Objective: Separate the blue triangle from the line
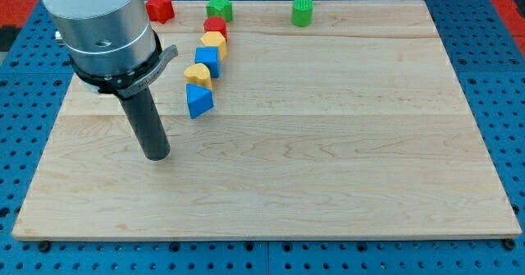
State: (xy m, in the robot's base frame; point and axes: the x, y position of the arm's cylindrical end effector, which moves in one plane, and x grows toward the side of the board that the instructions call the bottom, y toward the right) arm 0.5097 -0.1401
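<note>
Pale wood makes up the board [328,185], which fills most of the view over a blue pegboard [16,29]. The arm [98,29] comes in from the view's top left, grey and bulky, ending in a dark rod. There is no claw here, so nothing opens or holds; my tip [157,157] rests on bare wood, touching no block. The blue triangle [198,101] lies to the tip's upper right, near but apart, at the lower end of a slanted line. Above it run a yellow block [198,73], a blue cube [207,59], another yellow block [214,41] and a red block [216,25]. A green star [219,7], red star [160,7] and green cylinder [303,11] sit along the top edge.
</note>
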